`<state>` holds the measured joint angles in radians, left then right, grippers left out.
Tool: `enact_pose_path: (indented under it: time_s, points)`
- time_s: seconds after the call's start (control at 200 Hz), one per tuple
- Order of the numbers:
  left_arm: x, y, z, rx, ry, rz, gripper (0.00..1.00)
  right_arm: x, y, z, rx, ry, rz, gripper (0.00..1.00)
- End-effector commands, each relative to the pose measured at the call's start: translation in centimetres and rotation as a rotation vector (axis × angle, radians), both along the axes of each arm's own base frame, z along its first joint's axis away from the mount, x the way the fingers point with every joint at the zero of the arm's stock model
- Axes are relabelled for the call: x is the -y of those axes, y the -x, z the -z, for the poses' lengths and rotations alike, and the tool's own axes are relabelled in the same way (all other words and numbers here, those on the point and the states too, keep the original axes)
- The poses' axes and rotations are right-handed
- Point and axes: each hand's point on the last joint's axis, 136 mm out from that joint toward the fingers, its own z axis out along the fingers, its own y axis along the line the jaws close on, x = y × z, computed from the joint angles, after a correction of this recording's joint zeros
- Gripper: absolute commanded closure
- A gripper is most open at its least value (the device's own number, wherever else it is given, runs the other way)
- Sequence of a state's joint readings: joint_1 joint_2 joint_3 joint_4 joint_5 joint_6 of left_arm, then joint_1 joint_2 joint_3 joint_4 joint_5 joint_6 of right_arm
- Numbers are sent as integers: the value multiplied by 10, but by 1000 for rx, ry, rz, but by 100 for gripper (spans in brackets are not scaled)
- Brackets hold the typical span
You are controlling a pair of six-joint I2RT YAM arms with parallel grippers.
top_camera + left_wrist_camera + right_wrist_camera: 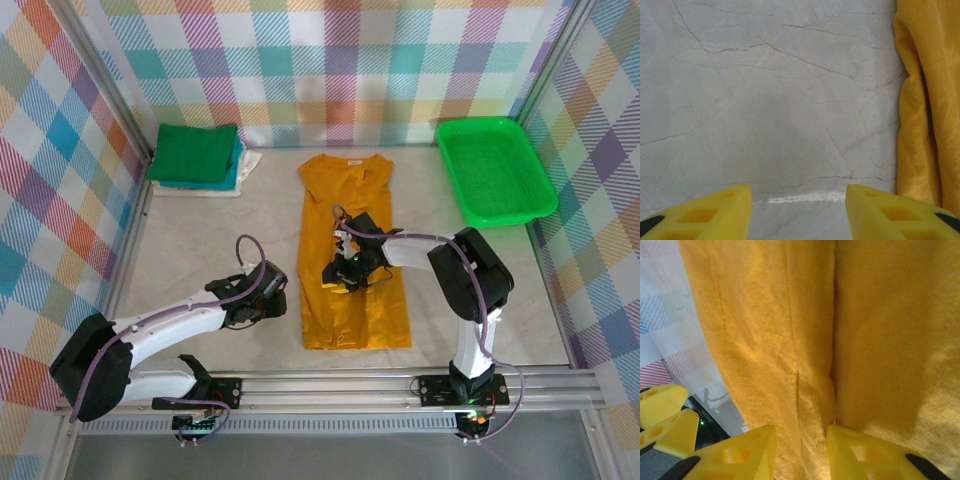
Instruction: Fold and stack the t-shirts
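Bench (200,240) is carrying the mustard t-shirt (352,205), lying lengthwise at centre; we are finding its neck label (352,160) too small to read. Right pincer (801,440) is closing on a shirt fold; left pincer (799,200), fingers apart, is hovering beside the shirt's edge.

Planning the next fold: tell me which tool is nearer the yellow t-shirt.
Right. The right tool is on the yellow t-shirt, closing on a fold of cloth; the left tool is open over bare table beside the shirt's edge.

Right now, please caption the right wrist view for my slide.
Right gripper is closing on a raised fold of the mustard-yellow t-shirt.
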<state>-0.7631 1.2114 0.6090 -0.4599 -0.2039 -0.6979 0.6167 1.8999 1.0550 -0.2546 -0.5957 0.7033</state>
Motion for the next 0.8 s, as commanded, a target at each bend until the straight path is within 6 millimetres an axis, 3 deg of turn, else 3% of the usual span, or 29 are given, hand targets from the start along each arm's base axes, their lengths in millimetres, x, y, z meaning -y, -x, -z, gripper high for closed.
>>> enact_pose_path:
  time_s: [0.0,0.28,0.59,0.705,0.76,0.795]
  points:
    - [-6,-1,4,8,-17,-12,47,-10,-4,-4,8,-25,-9,74]
    - [-7,1,9,-5,-20,-17,47,-9,-9,-25,49,-14,4,100]
    - [-14,3,9,-4,-37,-30,48,7,-9,-42,79,33,42,100]
    - [-15,3,10,-6,-38,-32,48,7,-8,-36,71,42,32,100]
    - [-14,3,10,-4,-35,-30,48,6,-6,-29,42,46,22,81]
    - [-13,2,10,-4,-33,-31,48,4,-5,-25,32,45,17,75]
